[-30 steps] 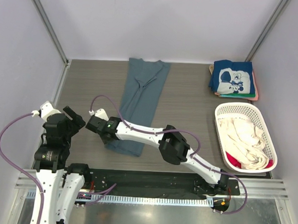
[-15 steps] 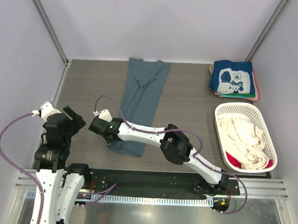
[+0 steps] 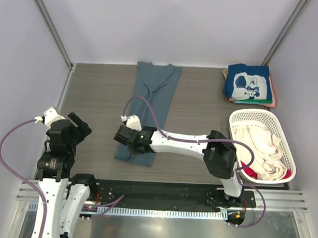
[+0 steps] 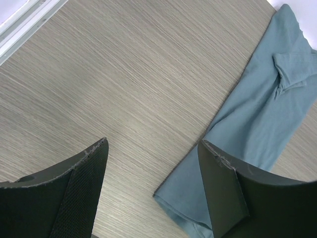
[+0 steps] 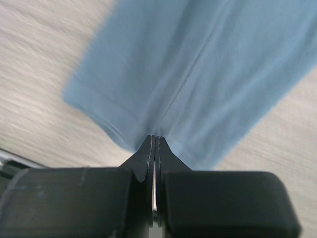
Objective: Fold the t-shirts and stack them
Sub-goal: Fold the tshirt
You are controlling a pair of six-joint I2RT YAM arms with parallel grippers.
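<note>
my right jaws are shut, above the near end of the blue shirt (image 3: 152, 97); whether on any cloth, i cannot tell. the shirt lies as a long strip on the tabletop (image 3: 96, 94), running straight away from them toward the far wall. my left jaws hang open, well apart on its left. there is bare wood on both sides.

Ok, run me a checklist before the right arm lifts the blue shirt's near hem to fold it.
1. Right gripper shut on the slate-blue shirt's near hem: cannot tell, the tips are closed but whether on cloth is not clear.
2. Both cloth layers pinched: cannot tell.
3. Left gripper off the cloth: ok, open over bare table.
4. Shirt lies long and narrow, nothing resting on it: ok.
5. Far end apart from the folded stack: ok.
</note>
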